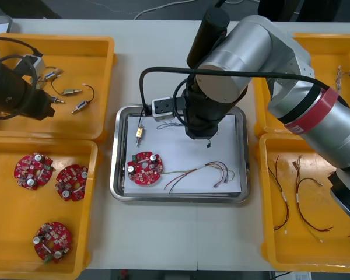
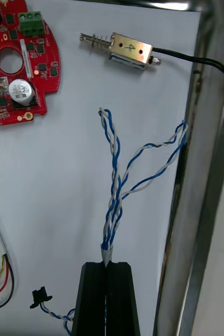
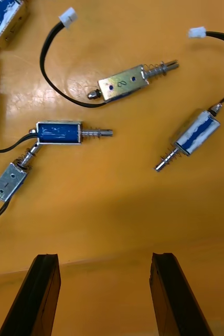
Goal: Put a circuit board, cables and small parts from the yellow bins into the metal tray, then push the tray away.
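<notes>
the right gripper (image 2: 107, 264) hangs over the shallow rectangular metal tray (image 1: 178, 199) at the middle of the table, on its far half. its black fingers (image 2: 93, 299) are pressed together on the middle of a twisted blue and white cable (image 2: 114, 178). the cable runs straight on from the fingertips, its long axis in line with the fingers, then fans into several strands over the tray's white inside. one strand reaches the tray's shiny wall (image 2: 201, 210). whether the strands rest on the white floor cannot be told.

already lying in the tray are a round red circuit board (image 1: 144, 168), a thin red and yellow cable (image 1: 204, 171) and a small brass-coloured metal part with a black lead (image 2: 130, 51). that part lies just beyond the cable's free ends.

the left gripper (image 3: 104, 257) hovers over the far yellow bin (image 1: 99, 52) on the robot's left. its fingers (image 3: 38, 294) are spread wide with nothing between them. several small metal parts with blue sides and springs (image 3: 123, 85) lie past its fingertips on the bin floor.

the cable looks ready to be let go. it already lies over the tray, so parting the fingers should be enough. the left arm is the nearer one for more small parts.
</notes>
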`<action>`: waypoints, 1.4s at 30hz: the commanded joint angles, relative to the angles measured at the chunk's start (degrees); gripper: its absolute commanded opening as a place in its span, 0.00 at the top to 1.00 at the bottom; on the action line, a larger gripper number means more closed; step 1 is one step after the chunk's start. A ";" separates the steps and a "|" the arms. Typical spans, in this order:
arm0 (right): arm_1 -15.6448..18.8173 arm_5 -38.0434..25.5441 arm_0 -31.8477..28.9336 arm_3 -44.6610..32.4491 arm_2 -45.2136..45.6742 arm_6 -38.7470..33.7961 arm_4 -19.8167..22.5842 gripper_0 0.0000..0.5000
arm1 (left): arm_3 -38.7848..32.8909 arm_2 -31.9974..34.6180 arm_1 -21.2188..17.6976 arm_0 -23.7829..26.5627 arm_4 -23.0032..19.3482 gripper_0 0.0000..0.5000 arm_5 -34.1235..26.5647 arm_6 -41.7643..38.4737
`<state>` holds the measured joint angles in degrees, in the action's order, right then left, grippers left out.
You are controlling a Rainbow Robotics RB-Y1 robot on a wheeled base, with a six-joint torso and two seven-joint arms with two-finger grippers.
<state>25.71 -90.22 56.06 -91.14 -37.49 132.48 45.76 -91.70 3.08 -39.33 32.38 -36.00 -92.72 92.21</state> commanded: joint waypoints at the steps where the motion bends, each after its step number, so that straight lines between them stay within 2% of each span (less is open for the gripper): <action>1: 2.59 2.51 1.34 -0.18 -4.78 2.52 1.08 1.00 | 5.92 1.93 -2.33 6.82 1.55 0.00 0.26 14.84; 7: 4.61 5.67 1.25 1.75 -7.95 3.48 3.37 1.00 | 11.72 3.95 -2.68 9.37 1.28 0.00 0.26 23.37; 13: 5.41 6.90 1.34 3.16 -9.26 4.36 3.72 1.00 | 19.01 2.28 -3.56 13.50 -0.12 0.00 0.88 29.96; 17: 5.41 6.90 1.25 4.30 -9.26 4.80 4.16 1.00 | 23.85 0.70 -3.56 14.99 -0.48 0.00 3.95 34.44; 19: 5.41 7.34 1.34 4.74 -9.62 5.07 4.25 0.80 | 25.60 0.61 -3.47 15.25 -0.56 0.00 5.53 36.46; 20: 5.49 7.69 1.34 4.83 -9.88 5.24 4.16 0.80 | 27.19 0.61 -3.47 15.69 -0.48 0.00 6.50 38.13; 21: 5.49 7.87 1.34 4.83 -10.05 5.33 4.07 0.38 | 28.68 0.61 -3.39 16.13 -0.56 0.00 7.20 39.63; 22: 5.41 7.87 1.34 4.83 -10.23 5.42 4.07 0.26 | 30.09 0.61 -3.21 16.57 -0.56 0.00 7.82 41.03; 23: 5.49 7.78 1.34 4.83 -10.23 5.59 4.25 0.26 | 31.93 0.61 -2.95 17.01 -0.65 0.00 8.87 42.88; 24: 5.49 7.78 1.34 4.83 -10.14 5.68 4.42 0.10 | 32.72 0.52 -2.77 17.19 -0.74 0.00 9.40 43.93; 25: 5.58 7.78 1.34 4.83 -10.14 5.77 5.04 0.06 | 33.78 0.61 -2.77 17.36 -1.09 0.00 10.37 45.43; 32: 5.76 5.32 1.34 4.48 -4.87 5.59 9.08 0.05 | 36.33 0.43 -2.77 17.28 -1.71 0.00 12.21 51.23; 39: 4.35 -2.59 1.34 -0.01 1.81 4.36 5.30 0.06 | 36.42 -1.59 -2.77 16.92 -1.18 0.00 14.06 51.93; 42: 3.74 -6.64 1.34 -2.12 4.54 0.76 4.07 0.05 | 36.42 -1.85 -2.77 16.75 -0.92 0.00 14.50 52.20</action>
<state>30.27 -94.23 56.06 -89.66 -37.39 136.60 50.87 -54.99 2.32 -39.75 46.97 -37.15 -79.25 143.63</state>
